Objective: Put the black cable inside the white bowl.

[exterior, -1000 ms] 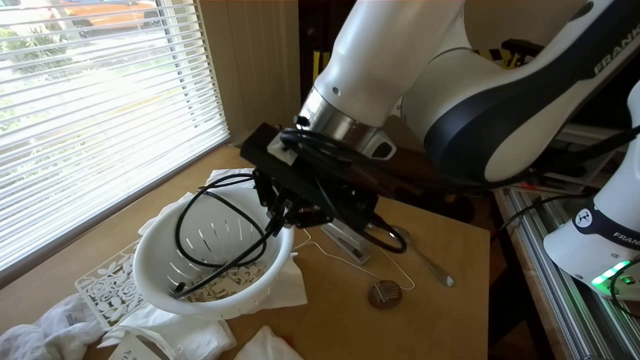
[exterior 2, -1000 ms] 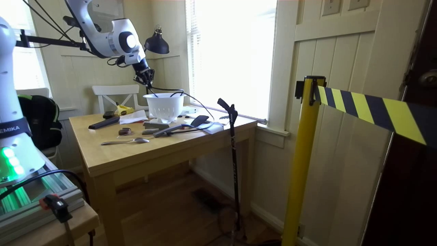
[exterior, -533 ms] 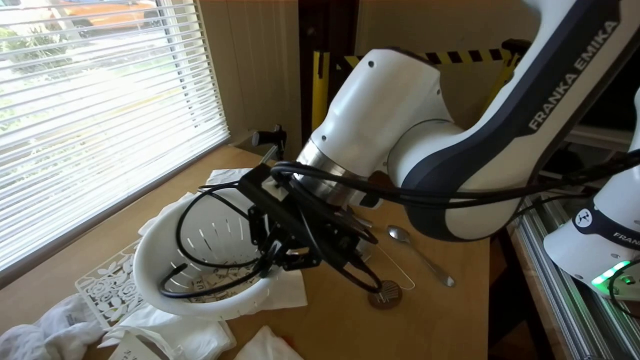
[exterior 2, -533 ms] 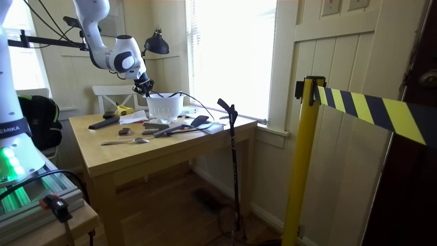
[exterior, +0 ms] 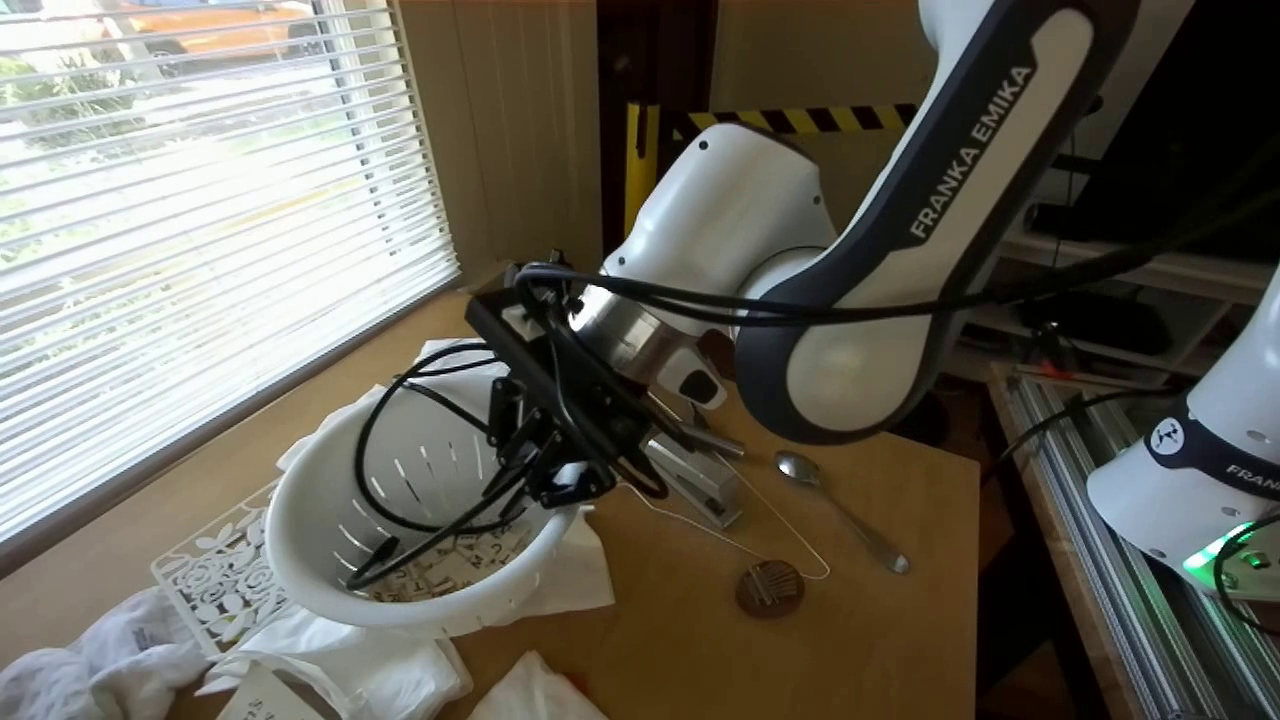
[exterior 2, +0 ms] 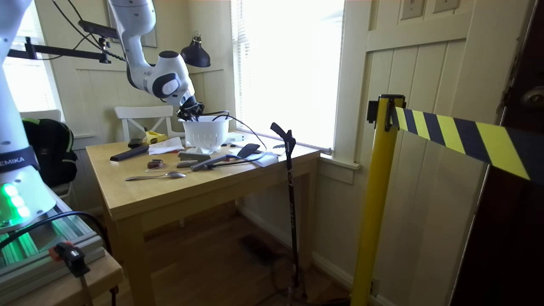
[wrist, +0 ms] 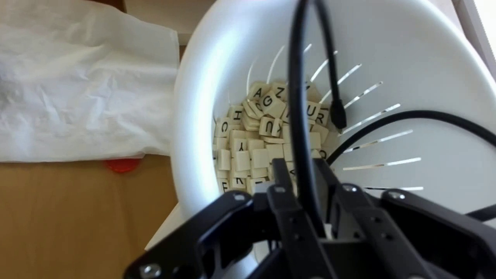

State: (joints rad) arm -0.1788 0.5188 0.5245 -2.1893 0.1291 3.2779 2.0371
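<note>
In an exterior view, slants down on the table (exterior: pixel 860 640) from near. In an exterior view, looks across from lower and farther, with yellow post (exterior 2: pixel 376 191) at right. Shares table and bowl (exterior 2: pixel 208 135) in both exterior views. In the wrist view, peers into the bowl from just above.

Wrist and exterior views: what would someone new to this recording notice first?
Probably the black cable, being let go by the jaws with its loops in and above the white bowl. Next come the letter tiles on the bowl's bottom, mid-picture in the wrist view. In an exterior view, the yellow post with its striped tape also stands out, right of the table.
</note>
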